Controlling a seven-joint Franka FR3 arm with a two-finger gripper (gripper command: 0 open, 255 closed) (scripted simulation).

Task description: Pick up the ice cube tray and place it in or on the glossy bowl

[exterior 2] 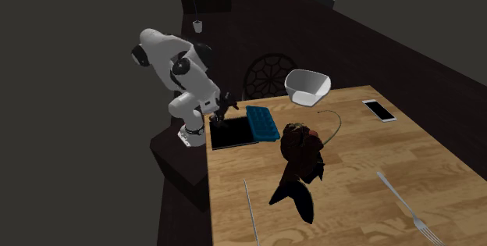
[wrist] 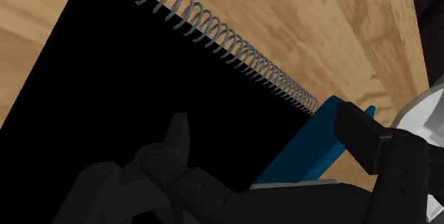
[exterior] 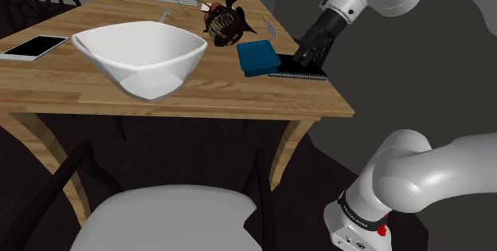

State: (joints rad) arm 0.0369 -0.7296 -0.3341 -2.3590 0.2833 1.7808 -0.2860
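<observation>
Because the ice cube tray (exterior: 257, 56) overlaps a spiral notebook (exterior: 299, 73) by the desk's (exterior: 72, 100) corner, the open gripper (exterior: 306, 55) hangs beside it.

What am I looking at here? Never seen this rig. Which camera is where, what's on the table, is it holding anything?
A simulated white robot arm with a black two-finger gripper. One camera sits beside its stand, one faces it across the wooden table, one rides on the hand. On the table: a white bowl, a blue ice cube tray, a black spiral notebook, a dark fish figure, a phone. The fingers stand apart above the notebook, beside the tray; nothing is held.
</observation>
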